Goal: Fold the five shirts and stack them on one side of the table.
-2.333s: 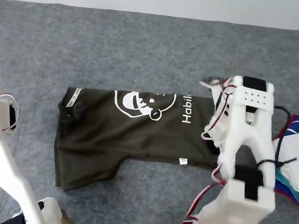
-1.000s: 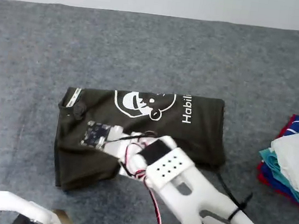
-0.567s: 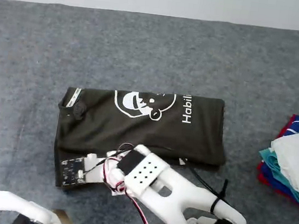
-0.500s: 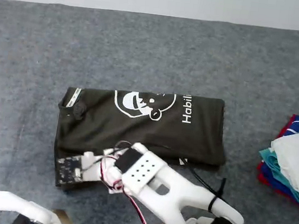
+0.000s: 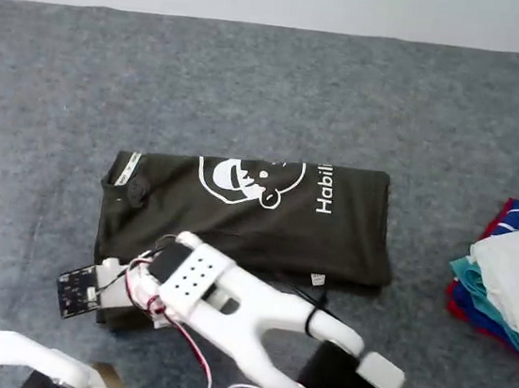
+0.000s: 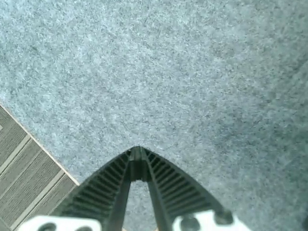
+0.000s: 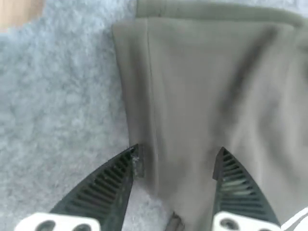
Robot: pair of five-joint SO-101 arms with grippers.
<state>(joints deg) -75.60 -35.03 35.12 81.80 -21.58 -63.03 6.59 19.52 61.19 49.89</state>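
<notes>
So, step in hand: folding the dark shirt (image 5: pixel 266 214). It lies flat near the middle of the worktop (image 5: pixel 254 80), body doubled lengthwise w/ the print up, but one sleeve (image 7: pixel 192 96) sticks out past the near-left corner. The right arm (image 5: pixel 228 299) stretches across to that corner. The right pincer (image 7: pixel 177 156) is open w/ nothing gripped yet, one finger at the sleeve's edge, the other over the cloth. Whether the tips touch the cloth, can't tell. The left pincer (image 6: pixel 139 153) is closed on nothing, hanging over bare worktop near its edge, well apart from the shirt. The stack of folded shirts (image 5: pixel 514 282) sits at the right edge. It looks like approx four layers by the colours, so this is prob. the last one. Next move, imo: lower the right pincer till the outer finger gets under the hem, close on the sleeve only (not the layers beneath), lift a little & carry it over onto the body so the outline is a clean rectangle. After that, fold crosswise & move it to the stack. Risk: thin cloth on a rough, felt-like surface, so it's easy to pinch both layers or drag the whole shirt out of shape.
</notes>
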